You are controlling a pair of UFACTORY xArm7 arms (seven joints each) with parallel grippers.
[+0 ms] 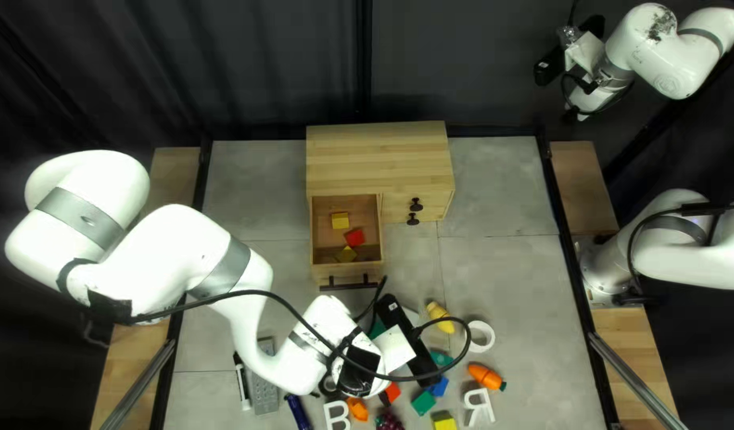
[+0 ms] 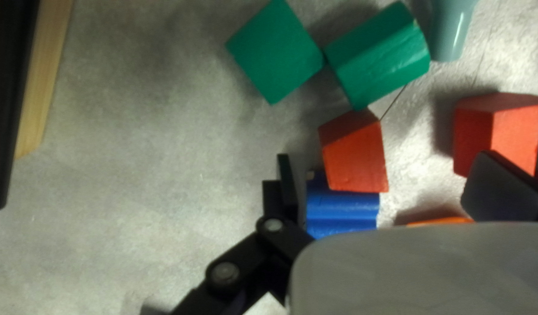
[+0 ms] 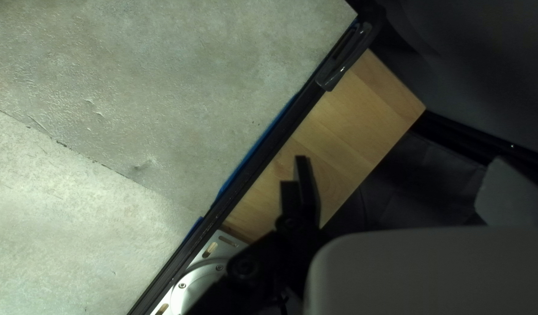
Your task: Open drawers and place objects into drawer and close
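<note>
In the top left view, my left gripper (image 1: 395, 348) is over the scattered objects, fingertips hidden, in front of the pulled-out drawer (image 1: 347, 269) of the wooden cabinet (image 1: 379, 155). That drawer holds a yellow block (image 1: 340, 220), a red block (image 1: 355, 237) and a darker yellow one (image 1: 346, 254). The left wrist view has the left gripper (image 2: 391, 186) open above a red block (image 2: 355, 157) and a blue block (image 2: 342, 210), holding neither; two green blocks (image 2: 274, 51) lie ahead. My right gripper (image 1: 570, 60) is raised at the far right, open and empty in its wrist view (image 3: 406, 186).
Around the left gripper lie a yellow bottle-like toy (image 1: 440, 317), a white ring (image 1: 481, 336), a toy carrot (image 1: 486, 377), white letters (image 1: 479, 406), a remote (image 1: 264, 390) and markers (image 1: 242, 384). Two dark knobs (image 1: 415, 205) mark the cabinet's right side, its drawers closed.
</note>
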